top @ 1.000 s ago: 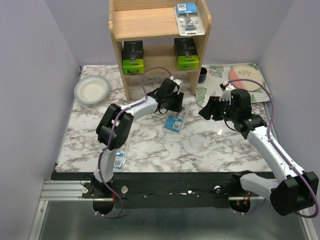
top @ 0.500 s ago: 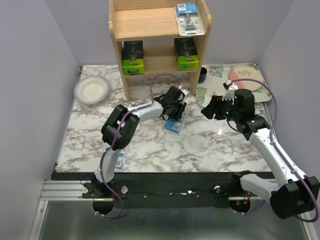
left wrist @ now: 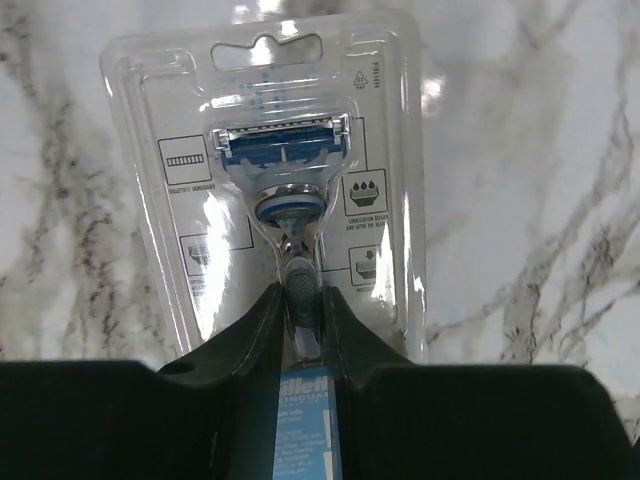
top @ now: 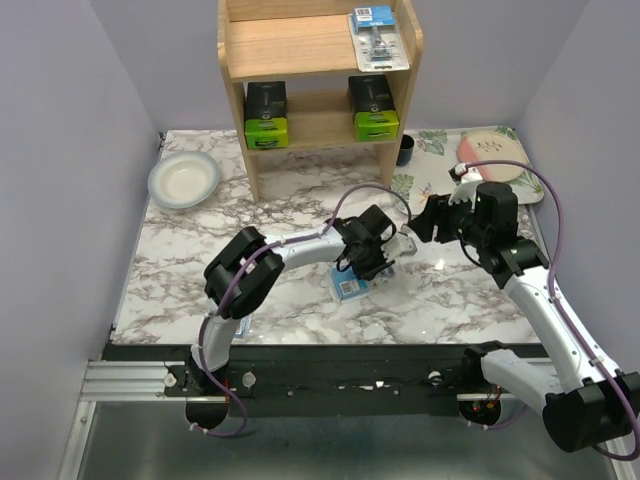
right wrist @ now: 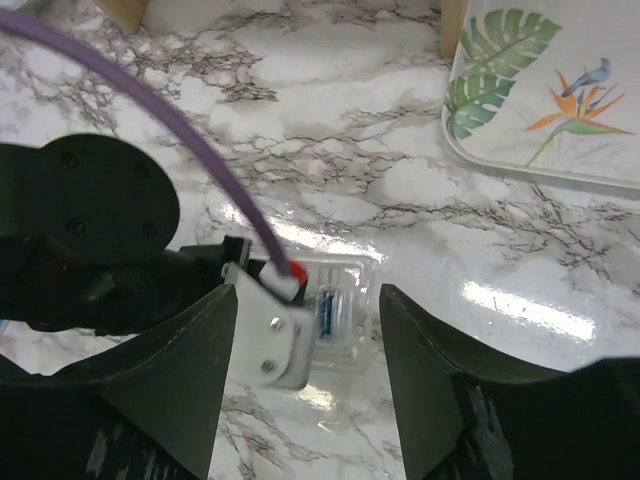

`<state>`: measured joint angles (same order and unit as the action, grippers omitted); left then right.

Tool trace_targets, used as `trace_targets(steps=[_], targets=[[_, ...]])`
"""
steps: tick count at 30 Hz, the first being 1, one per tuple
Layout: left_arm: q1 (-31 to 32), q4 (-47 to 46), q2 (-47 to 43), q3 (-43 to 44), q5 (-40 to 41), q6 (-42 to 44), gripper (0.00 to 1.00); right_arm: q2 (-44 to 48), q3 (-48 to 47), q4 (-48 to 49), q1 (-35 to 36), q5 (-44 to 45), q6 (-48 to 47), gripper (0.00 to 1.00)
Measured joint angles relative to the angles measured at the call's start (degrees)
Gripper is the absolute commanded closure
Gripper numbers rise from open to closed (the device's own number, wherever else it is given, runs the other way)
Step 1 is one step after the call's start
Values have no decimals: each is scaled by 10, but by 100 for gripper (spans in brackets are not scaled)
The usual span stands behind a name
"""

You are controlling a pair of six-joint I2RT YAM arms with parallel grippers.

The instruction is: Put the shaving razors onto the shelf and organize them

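Note:
My left gripper (top: 372,262) is shut on a clear blister razor pack; its blue card (top: 350,288) shows at the table's middle. In the left wrist view the fingers (left wrist: 262,320) pinch the pack (left wrist: 280,180) at the razor handle, over the marble. My right gripper (top: 425,222) is open and empty just right of it; its wrist view shows the pack (right wrist: 345,300) between its spread fingers (right wrist: 200,340). The wooden shelf (top: 290,45) holds one blister pack (top: 378,38) on top and two black boxes (top: 266,115) (top: 375,108) below.
A white bowl (top: 184,178) sits at the far left. A floral tray (top: 425,150) with a pink plate (top: 490,158) lies at the far right, also in the right wrist view (right wrist: 540,90). A dark cup (top: 405,150) stands beside the shelf.
My left gripper came off the shelf side, closed on the blister pack and moved it nearer and rightward. My right gripper shifted slightly toward the right.

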<state>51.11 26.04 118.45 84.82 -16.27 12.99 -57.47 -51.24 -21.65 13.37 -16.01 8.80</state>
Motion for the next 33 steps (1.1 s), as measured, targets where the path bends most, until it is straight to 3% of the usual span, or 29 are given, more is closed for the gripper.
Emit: trace_targets(steps=[4,8,17,20,25,30,33], targets=[[32,-13,-45,-65,-12,97,57,16,0,-14,0,8,-28,30],[39,-44,-108,-152,-8,138,43,18,-5,-50,9,-19,-60,30],[33,16,-311,-238,29,131,23,-72,-134,-71,37,-251,-241,30],[17,46,-378,-269,38,78,20,-150,-211,-87,91,-293,-342,30],[-30,63,-429,-350,26,-13,21,-233,-241,-76,163,-280,-462,34],[-159,-19,-516,-400,26,-177,21,-335,-222,-175,182,-161,-566,34],[-212,-73,-560,-405,27,-226,21,-379,-179,-221,191,-101,-626,34]])
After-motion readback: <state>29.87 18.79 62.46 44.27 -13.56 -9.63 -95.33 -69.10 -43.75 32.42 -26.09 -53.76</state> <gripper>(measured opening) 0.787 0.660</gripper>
